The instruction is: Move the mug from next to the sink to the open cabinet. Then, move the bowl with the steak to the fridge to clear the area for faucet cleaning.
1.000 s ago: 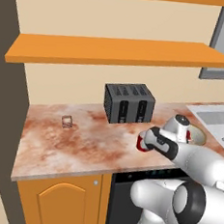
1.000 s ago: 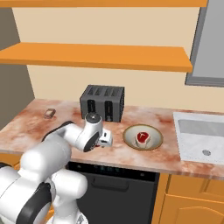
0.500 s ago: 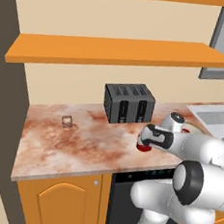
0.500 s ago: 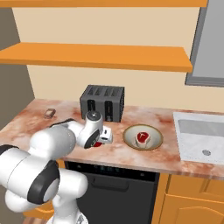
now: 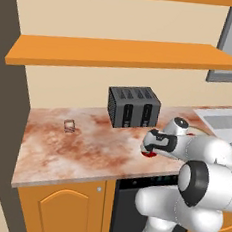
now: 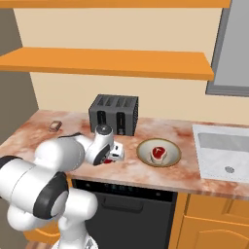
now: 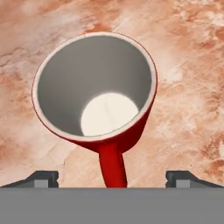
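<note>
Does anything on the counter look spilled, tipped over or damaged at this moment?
Nothing stands out. The red mug stands upright on the counter and is empty inside, its handle between the open fingers of the hand. The steak lies in its bowl, and the toaster stands straight by the wall.

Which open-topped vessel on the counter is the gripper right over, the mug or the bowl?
The red mug: it sits directly below the open gripper, handle between the fingertips. The bowl, holding the steak, sits apart, nearer the sink.
</note>
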